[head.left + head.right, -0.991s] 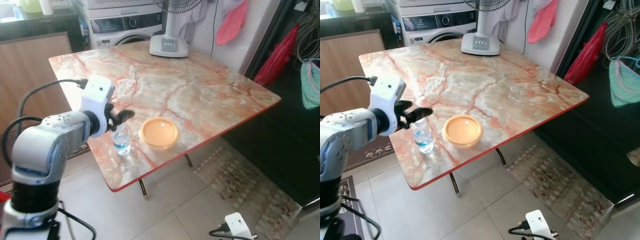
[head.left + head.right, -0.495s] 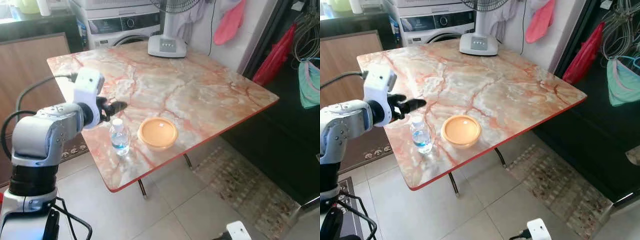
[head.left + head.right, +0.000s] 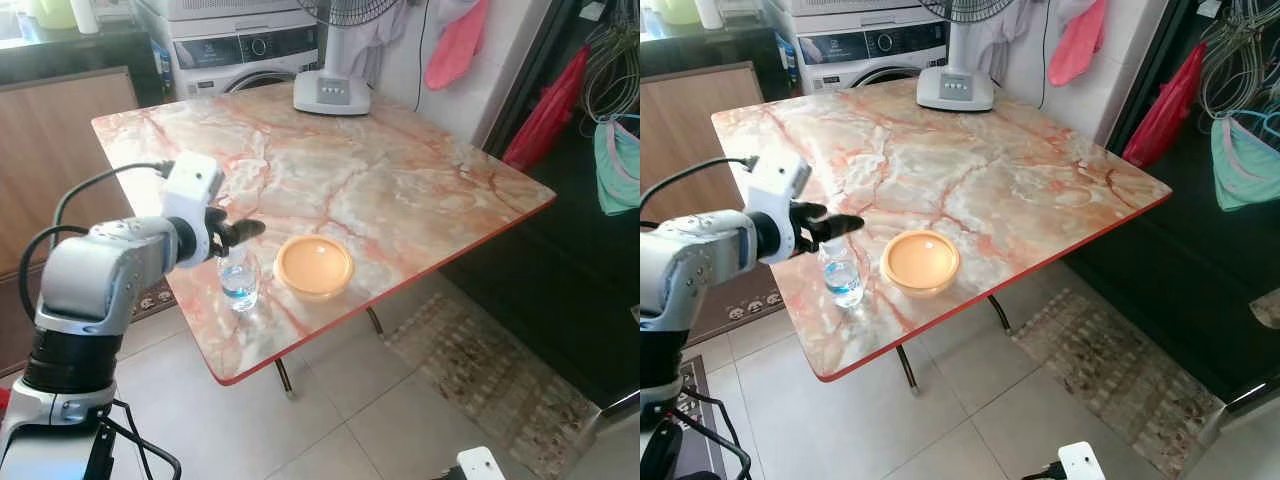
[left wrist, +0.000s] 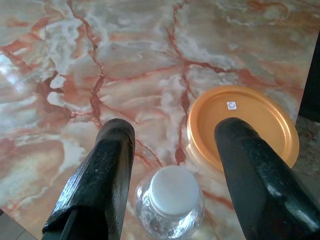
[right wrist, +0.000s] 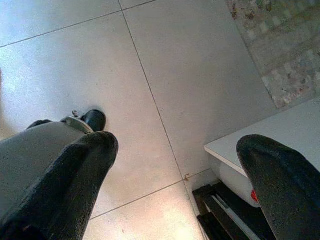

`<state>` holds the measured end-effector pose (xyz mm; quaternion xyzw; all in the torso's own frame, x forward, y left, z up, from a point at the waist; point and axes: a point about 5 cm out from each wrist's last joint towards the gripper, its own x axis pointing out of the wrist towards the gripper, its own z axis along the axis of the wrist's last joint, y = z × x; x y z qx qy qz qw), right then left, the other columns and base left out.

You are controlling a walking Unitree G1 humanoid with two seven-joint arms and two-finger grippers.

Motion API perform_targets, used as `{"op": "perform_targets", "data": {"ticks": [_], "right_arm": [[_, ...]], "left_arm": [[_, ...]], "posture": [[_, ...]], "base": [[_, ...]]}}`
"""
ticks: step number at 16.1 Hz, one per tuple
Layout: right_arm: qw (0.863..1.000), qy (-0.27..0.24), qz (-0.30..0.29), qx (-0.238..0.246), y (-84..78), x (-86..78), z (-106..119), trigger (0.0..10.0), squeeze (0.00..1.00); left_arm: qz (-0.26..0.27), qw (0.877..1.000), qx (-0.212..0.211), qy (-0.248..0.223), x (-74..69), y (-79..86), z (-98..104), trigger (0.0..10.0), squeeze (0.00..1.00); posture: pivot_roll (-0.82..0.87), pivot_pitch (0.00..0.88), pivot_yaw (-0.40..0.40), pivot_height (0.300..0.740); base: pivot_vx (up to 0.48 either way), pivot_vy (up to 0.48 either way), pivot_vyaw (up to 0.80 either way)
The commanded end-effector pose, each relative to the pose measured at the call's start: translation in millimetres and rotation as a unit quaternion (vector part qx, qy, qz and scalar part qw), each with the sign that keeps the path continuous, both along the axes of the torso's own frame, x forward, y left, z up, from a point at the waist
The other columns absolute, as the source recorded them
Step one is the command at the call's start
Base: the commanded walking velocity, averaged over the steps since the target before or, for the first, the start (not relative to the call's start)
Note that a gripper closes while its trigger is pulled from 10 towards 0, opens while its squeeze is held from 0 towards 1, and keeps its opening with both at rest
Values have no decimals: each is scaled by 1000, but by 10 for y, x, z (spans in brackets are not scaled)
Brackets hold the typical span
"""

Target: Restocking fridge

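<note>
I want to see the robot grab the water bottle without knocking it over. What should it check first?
1. Left end effector open: ok, black fingers spread wide.
2. Small clear plastic water bottle with white cap lined up between the fingers: ok in the left wrist view.
3. Bottle upright on the pink marble table: ok.
4. Fingers down level with the bottle's body: not ok, they sit above the cap.
5. Round orange lidded container out of the way: cannot tell; it stands close beside the bottle, near one finger's path.
6. Right end effector idle, pointing at the floor: ok.
</note>
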<state>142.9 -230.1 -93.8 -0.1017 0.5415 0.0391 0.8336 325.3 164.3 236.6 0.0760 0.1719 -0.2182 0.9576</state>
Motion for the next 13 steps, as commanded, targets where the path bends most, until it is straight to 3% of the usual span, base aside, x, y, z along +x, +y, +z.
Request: {"op": "perform_targets", "data": {"ticks": [1, 10, 12, 13], "right_arm": [[1000, -3, -7, -1, -17, 9, 7, 10000, 0], [1000, -3, -6, 4, -3, 22, 9, 10000, 0], [1000, -1, -5, 5, -1, 16, 6, 10000, 0], [1000, -1, -5, 5, -2, 15, 6, 10000, 0]], "left_arm": [[-9, 1000, 5, 7, -19, -20, -21, 10000, 0], [-2, 999, 6, 31, -39, -26, -194, 9961, 0], [3, 999, 1, 33, -33, -10, -208, 4824, 0], [3, 999, 3, 35, -38, -6, -220, 4824, 0]], "posture": [[171, 0, -73, 740], [178, 0, -77, 740], [174, 0, -76, 740], [174, 0, -75, 740]], "base": [[0, 0, 0], [0, 0, 0], [0, 0, 0], [0, 0, 0]]}}
